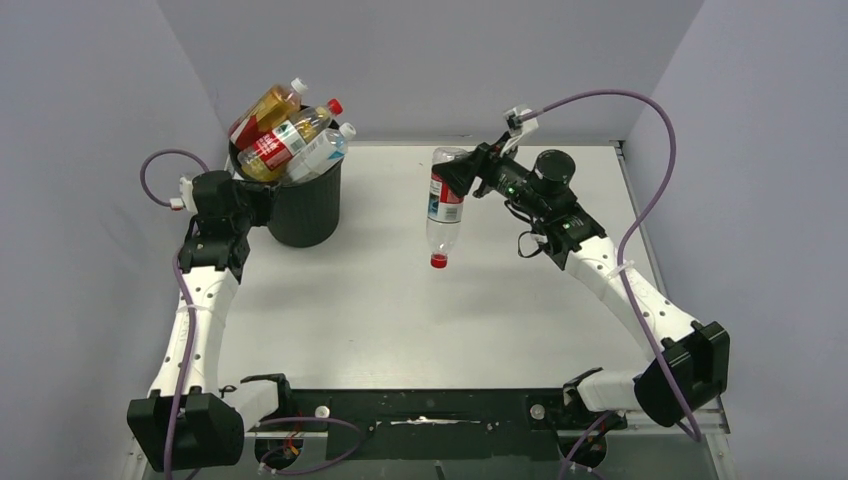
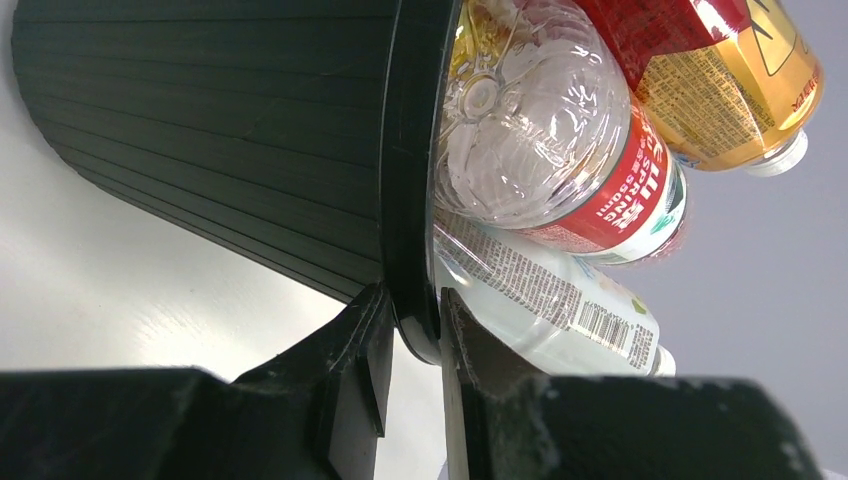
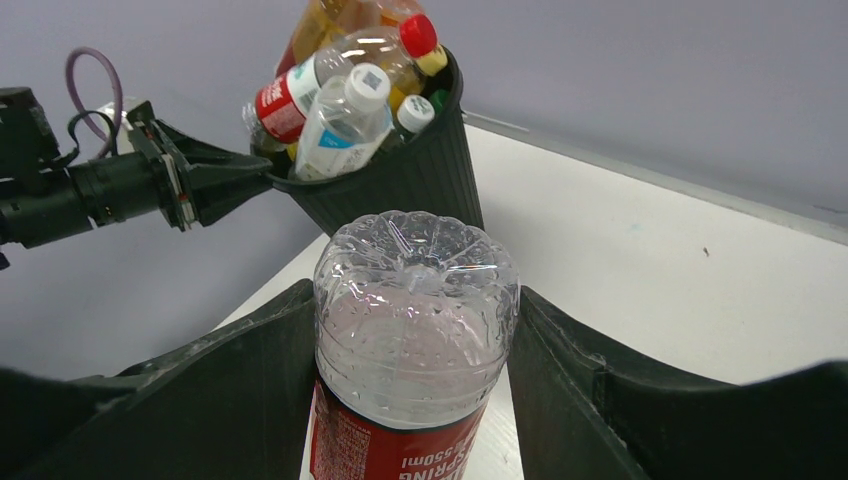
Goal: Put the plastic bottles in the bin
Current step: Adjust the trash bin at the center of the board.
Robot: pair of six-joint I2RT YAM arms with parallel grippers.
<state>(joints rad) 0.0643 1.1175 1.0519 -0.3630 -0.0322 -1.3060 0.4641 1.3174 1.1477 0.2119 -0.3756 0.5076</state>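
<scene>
The black ribbed bin (image 1: 308,208) stands at the table's far left, heaped with several plastic bottles (image 1: 290,135) that stick out above its rim. My left gripper (image 1: 258,196) is shut on the bin's rolled rim (image 2: 408,200), one finger outside the wall and one inside. Right above its fingers lie a clear red-labelled bottle (image 2: 560,140), an amber one (image 2: 735,80) and a clear white-labelled one (image 2: 560,300). My right gripper (image 1: 462,172) is shut on a clear red-labelled bottle (image 1: 444,208), which hangs cap down above mid-table. In the right wrist view that bottle's base (image 3: 415,300) points toward the bin (image 3: 400,190).
Grey walls close the table at the left, back and right. Purple cables loop off both arms (image 1: 640,150). The bin sits close to the left wall, and the left arm (image 1: 200,300) runs along the table's left edge.
</scene>
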